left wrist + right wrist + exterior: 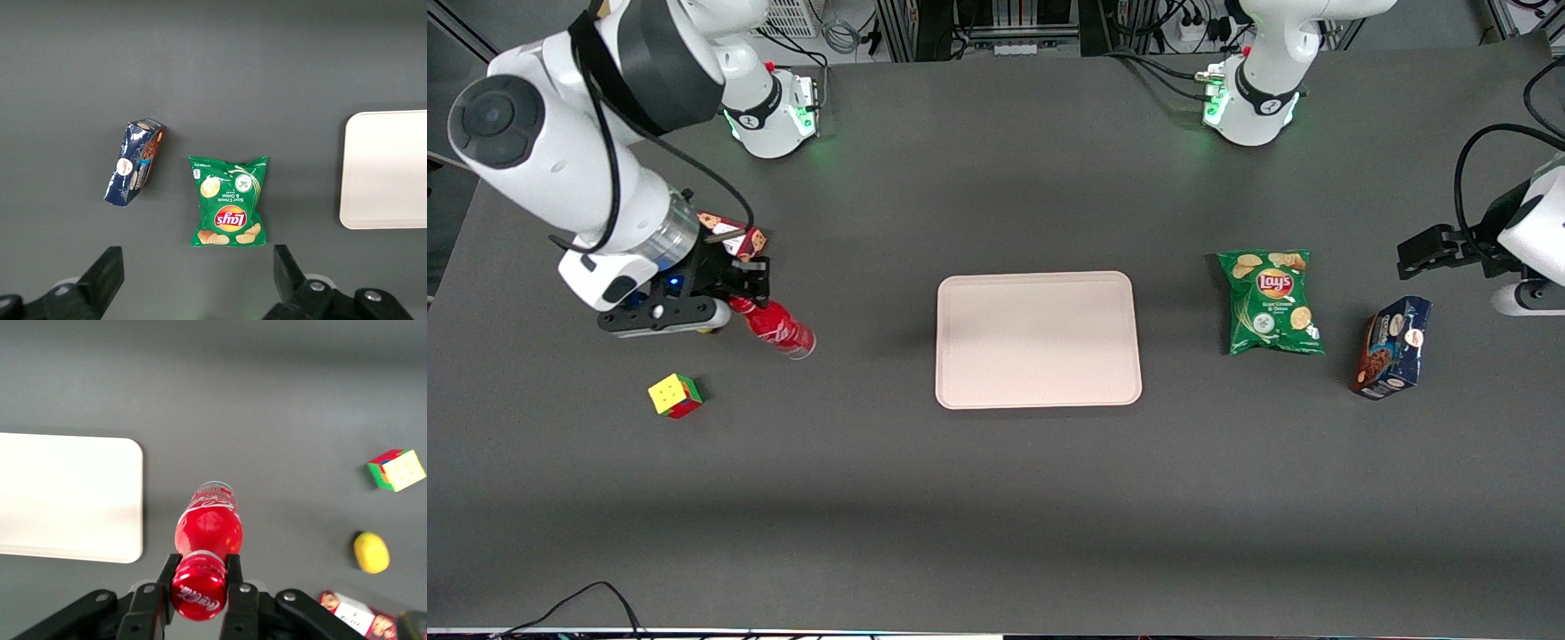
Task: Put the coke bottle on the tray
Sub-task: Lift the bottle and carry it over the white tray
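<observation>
The coke bottle (781, 328) has a red cap, a red label and a clear base. My right gripper (740, 298) is shut on its cap end and holds it tilted, toward the working arm's end of the table. In the right wrist view the bottle (208, 527) hangs between the gripper's (199, 577) fingers (167, 577), which press both sides of the red cap. The beige-pink tray (1038, 339) lies flat and bare at the table's middle; its rounded corner shows in the right wrist view (100, 500).
A colour cube (675, 396) lies nearer the front camera than the gripper. A red cookie box (732, 235) sits by the wrist. A yellow lemon (371, 552) lies beside the cube (397, 469). A green chips bag (1271, 300) and blue box (1392, 346) lie toward the parked arm's end.
</observation>
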{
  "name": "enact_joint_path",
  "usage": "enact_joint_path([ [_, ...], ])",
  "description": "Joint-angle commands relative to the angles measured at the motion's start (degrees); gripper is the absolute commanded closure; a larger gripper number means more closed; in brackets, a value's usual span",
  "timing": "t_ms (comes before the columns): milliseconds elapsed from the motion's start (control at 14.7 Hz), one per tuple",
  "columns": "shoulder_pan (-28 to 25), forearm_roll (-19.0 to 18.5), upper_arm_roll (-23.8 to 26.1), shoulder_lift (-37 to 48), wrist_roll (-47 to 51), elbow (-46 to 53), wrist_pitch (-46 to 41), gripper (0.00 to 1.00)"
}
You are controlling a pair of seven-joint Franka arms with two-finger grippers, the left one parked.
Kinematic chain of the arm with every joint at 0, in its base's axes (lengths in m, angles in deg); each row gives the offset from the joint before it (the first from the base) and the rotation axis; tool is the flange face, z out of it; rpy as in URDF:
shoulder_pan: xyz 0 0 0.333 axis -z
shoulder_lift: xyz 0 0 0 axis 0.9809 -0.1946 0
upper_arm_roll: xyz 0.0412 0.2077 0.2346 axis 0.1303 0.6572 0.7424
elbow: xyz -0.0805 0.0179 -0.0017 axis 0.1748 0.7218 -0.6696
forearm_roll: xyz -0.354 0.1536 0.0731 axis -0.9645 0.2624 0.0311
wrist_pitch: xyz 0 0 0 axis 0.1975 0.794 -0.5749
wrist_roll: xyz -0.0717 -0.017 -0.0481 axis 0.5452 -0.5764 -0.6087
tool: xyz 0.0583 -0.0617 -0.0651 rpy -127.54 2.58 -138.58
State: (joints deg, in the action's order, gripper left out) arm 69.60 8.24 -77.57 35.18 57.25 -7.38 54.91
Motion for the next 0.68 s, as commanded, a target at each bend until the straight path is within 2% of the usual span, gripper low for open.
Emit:
enact_joint_path([
  [0, -2.1, 0.6, 3.5, -8.4, 10.8, 14.0, -7.5, 1.0],
  [205, -2.9, 0.0, 8.9, -14.0, 19.1, 20.1, -8.8, 1.0],
  [409, -7.6, -0.4, 9.5, -18.9, 24.3, 23.1, -8.2, 1.0],
  [614, -11.3, -3.5, 9.6, -22.5, 29.3, 23.9, -5.9, 1.0],
])
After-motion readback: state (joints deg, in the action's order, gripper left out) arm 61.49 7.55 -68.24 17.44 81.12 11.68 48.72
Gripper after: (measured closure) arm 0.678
